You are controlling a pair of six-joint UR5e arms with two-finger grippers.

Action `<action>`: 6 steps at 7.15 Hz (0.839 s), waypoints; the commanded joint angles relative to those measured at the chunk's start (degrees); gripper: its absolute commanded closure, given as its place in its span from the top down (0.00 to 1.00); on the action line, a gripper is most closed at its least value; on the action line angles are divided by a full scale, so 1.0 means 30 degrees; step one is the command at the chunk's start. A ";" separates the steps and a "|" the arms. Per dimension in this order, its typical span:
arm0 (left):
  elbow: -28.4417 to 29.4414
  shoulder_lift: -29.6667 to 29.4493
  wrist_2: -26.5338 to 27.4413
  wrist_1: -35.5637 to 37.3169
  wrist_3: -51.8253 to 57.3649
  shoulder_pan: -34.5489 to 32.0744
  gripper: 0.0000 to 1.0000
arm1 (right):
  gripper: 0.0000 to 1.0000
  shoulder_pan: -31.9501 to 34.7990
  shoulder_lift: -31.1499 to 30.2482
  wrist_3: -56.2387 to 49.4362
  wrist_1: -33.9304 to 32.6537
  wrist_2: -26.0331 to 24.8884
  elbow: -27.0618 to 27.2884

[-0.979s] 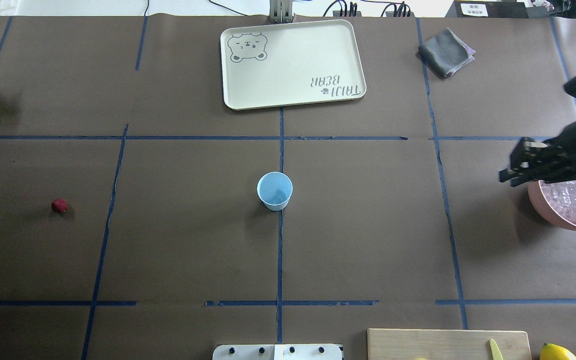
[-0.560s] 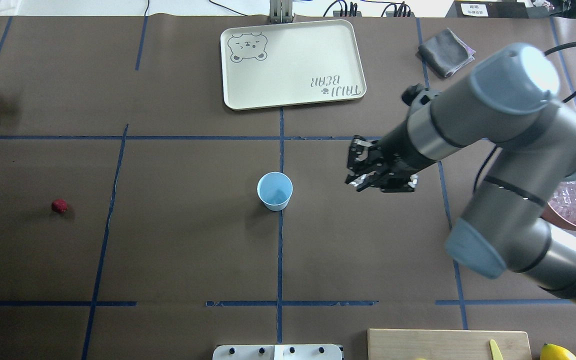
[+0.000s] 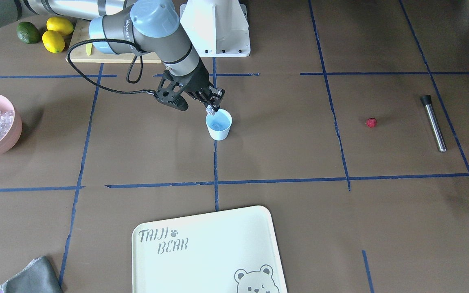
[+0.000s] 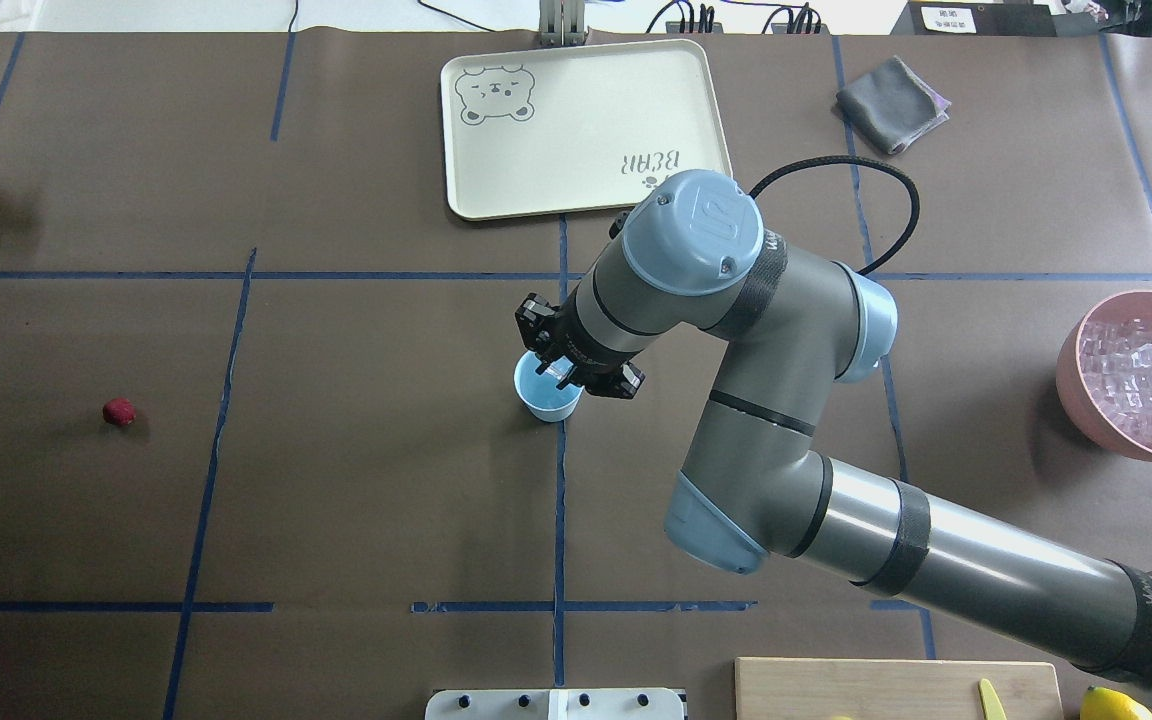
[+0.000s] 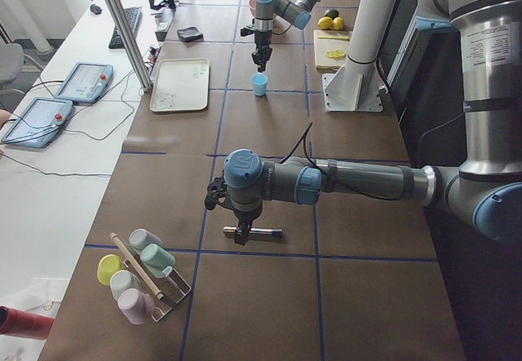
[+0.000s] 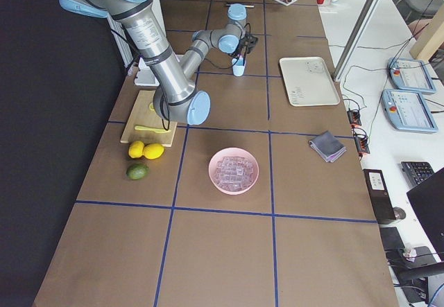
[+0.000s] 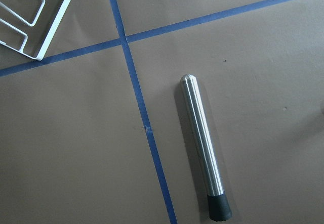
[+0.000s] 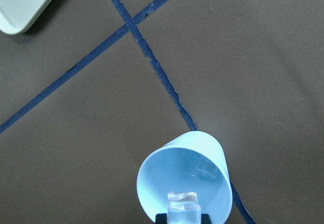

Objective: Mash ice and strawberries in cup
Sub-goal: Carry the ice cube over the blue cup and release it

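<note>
The pale blue cup [image 4: 544,402] stands at the table's middle. My right gripper [image 4: 558,372] is just above the cup's rim, shut on one clear ice cube [image 8: 182,203]. In the right wrist view the cup [image 8: 185,178] is below the cube, with a faint clear piece inside. More ice [image 4: 1146,375] fills the pink bowl [image 4: 1086,412] at the right. The red strawberry [image 4: 118,411] lies alone at the far left. My left gripper [image 5: 238,235] hangs over a steel muddler [image 7: 203,143]; I cannot tell whether it is open or shut.
A cream bear tray [image 4: 586,125] and a grey cloth [image 4: 891,103] lie at the far side. A cutting board [image 4: 896,688] with a small knife, two lemons [image 3: 57,34] and a green fruit [image 3: 28,32] sit by the robot's base. A cup rack [image 5: 139,275] stands left.
My right arm has swung left from over the pink bowl to above the cup, carrying an ice cube. The cup and strawberry have not moved.
</note>
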 commanded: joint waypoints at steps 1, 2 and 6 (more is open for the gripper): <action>-0.0001 -0.0017 -0.0021 0.0000 -0.0004 0.0006 1.00 | 0.09 -0.0018 0.0044 -0.0061 -0.0045 -0.0119 -0.0452; -0.0001 -0.0046 0.0008 0.0000 -0.0004 0.0006 1.00 | 0.31 -0.0018 0.0073 0.0054 -0.0045 -0.0119 -0.0454; -0.0001 -0.0046 0.0008 0.0000 -0.0004 0.0006 1.00 | 0.74 -0.0018 0.0073 -0.0003 -0.0074 -0.0119 -0.0483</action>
